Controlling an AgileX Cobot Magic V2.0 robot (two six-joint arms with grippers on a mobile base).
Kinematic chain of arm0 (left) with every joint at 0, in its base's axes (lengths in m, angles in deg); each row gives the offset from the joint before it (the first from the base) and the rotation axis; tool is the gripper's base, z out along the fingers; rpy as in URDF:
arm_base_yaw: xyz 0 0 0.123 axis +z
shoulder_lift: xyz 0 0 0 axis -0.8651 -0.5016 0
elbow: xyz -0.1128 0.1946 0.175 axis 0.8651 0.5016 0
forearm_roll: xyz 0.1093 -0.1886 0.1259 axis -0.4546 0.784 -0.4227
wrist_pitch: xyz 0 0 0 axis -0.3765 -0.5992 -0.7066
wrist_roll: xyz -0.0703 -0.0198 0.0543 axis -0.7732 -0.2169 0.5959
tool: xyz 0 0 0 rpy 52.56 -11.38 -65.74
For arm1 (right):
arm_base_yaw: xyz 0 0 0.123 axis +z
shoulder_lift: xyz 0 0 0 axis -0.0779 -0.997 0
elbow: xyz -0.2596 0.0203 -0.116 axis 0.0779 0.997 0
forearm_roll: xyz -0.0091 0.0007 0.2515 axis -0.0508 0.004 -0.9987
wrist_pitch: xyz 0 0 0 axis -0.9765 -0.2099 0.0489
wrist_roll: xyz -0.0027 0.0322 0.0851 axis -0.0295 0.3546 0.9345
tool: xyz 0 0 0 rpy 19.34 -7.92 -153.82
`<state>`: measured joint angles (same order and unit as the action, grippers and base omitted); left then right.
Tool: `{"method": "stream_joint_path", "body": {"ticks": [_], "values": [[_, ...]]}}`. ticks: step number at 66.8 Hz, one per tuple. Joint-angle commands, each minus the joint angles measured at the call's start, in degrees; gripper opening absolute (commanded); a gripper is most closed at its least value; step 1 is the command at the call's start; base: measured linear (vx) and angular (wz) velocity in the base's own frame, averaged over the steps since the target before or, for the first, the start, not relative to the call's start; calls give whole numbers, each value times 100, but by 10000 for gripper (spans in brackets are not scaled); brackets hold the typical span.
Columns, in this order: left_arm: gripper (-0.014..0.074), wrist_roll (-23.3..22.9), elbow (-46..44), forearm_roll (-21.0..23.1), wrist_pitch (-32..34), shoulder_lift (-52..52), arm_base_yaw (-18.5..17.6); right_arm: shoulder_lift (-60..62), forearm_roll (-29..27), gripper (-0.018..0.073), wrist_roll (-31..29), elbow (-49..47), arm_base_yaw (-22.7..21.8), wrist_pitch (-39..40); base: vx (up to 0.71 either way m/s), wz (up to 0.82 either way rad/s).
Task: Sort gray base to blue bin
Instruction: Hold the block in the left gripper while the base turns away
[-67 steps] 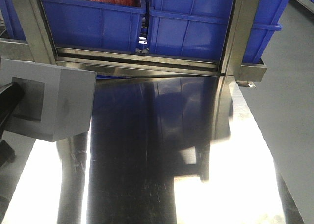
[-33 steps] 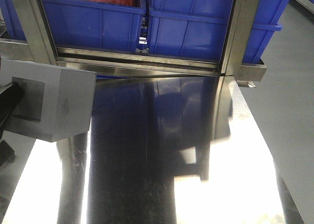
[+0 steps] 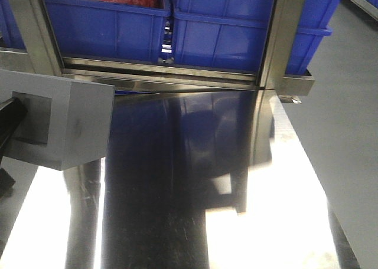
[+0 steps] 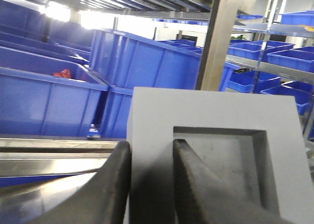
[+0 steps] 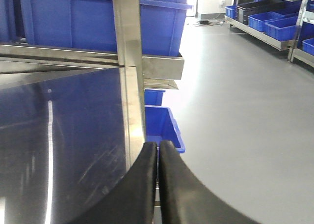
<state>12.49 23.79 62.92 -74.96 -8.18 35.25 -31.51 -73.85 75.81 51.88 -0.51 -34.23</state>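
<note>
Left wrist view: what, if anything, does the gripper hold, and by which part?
The left gripper holds the gray base by the wall of its pocket, one of the fingers inside, one outside.

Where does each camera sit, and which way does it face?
Left wrist: behind left hand, facing the gripped gray base and bins beyond; both fingers show.
Right wrist: behind shut right hand, facing the table edge and floor.
Front: on the robot, looking down across table to bins; left hand at left.
Shared: front and left wrist both show the gray base.
</note>
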Motion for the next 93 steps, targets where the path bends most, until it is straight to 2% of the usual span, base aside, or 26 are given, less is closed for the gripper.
{"method": "stream_joint_path", "body": {"ticks": [1, 18, 56, 93], "values": [[-6, -77, -177, 41, 612, 34, -27, -104, 43, -5, -70, 11, -22, 432, -3, -12], [-6, -77, -177, 41, 617, 34, -27, -104, 43, -5, -70, 11, -22, 432, -6, -32], [-6, -77, -177, 41, 617, 34, -27, -104, 43, -5, -70, 11, -22, 432, -10, -68], [-6, -77, -177, 41, 617, 34, -27, -104, 43, -5, -70, 11, -22, 432, 3, -44]]}}
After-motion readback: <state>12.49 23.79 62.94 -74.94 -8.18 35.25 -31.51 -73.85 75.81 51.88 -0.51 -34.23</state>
